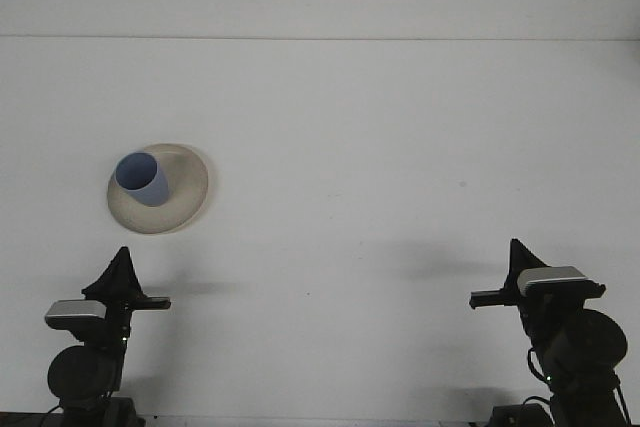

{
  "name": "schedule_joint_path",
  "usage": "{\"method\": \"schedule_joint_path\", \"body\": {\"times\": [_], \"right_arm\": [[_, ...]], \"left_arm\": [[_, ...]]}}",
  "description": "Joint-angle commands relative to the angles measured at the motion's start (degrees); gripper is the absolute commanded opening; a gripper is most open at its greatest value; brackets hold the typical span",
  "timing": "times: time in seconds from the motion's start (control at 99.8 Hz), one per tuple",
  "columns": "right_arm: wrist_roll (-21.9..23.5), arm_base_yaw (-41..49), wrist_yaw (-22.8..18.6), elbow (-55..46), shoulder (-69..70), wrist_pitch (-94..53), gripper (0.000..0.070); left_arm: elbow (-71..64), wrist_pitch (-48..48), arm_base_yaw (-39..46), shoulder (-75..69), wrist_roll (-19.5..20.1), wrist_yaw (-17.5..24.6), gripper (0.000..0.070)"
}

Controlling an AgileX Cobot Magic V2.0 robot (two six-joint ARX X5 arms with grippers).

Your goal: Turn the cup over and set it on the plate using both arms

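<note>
Left gripper (122,269) and right gripper (516,257) sit low, near edge, pointing forward.
</note>
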Motion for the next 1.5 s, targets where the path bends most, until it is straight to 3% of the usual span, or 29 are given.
{"method": "schedule_joint_path", "body": {"times": [0.0, 0.651, 1.092, 1.493], "right_arm": [[0.35, 0.02, 0.02, 0.2, 0.07, 0.57, 0.0], [0.33, 0.31, 0.92, -0.76, -2.25, 1.49, 0.0], [0.42, -3.02, 1.38, -21.27, -21.73, 21.16, 0.0], [0.57, -3.3, 1.84, -31.1, -21.59, 30.49, 0.0]], "left_arm": [[-1.14, 0.87, 0.07, -0.11, 0.9, -0.09, 0.0011], [-1.14, 0.87, 0.07, -0.11, 0.9, -0.09, 0.0011], [-1.14, 0.87, 0.07, -0.11, 0.9, -0.09, 0.0011], [-1.14, 0.85, 0.07, -0.11, 0.9, -0.09, 0.0011]]}}
